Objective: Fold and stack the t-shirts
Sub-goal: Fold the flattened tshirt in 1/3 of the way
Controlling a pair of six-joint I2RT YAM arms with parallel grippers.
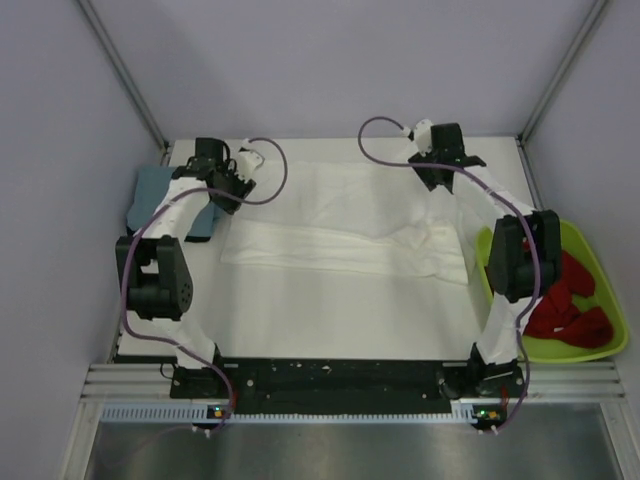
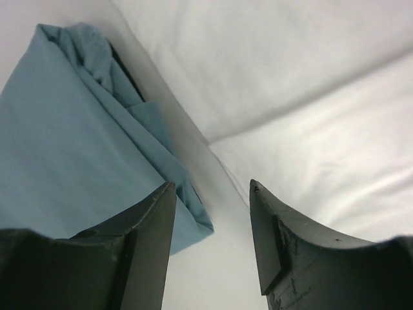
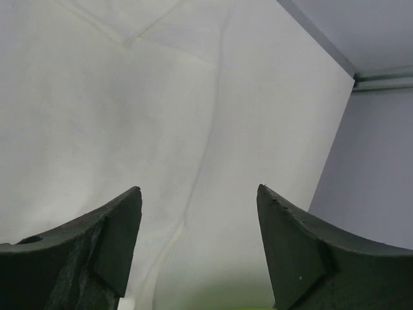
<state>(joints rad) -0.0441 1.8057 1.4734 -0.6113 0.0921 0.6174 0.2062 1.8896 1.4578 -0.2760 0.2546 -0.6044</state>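
Lime-green bin (image 1: 578, 240), near R of worktop (image 1: 330, 320): holds bunched red cloth (image 1: 570, 310); garment type n/k.

Mid worktop: white t-shirt (image 1: 340, 225) lying flat. Near part is doubled into a long band, w/ creases toward R end. No print visible on upper face.

Far L, just beside its corner: blue-grey t-shirt (image 1: 152, 192), already folded.

L claw (image 2: 211, 187): jaws apart, nothing between them, over the gap btw the blue-grey fold and the white hem. Contact w/ cloth: cannot tell.

R claw (image 3: 199, 188): jaws wide, empty, above the white shirt's far-R area, nr worktop edge.

Handling, est.: light, limp, no stiffness. Will sag and drag if lifted at one pt, and thin layers are likely to slide over each other.

Recommend: pinch at the two far corners or hem, all layers, one claw each, and lift together.

Risk: L claw catching the blue-grey fold.
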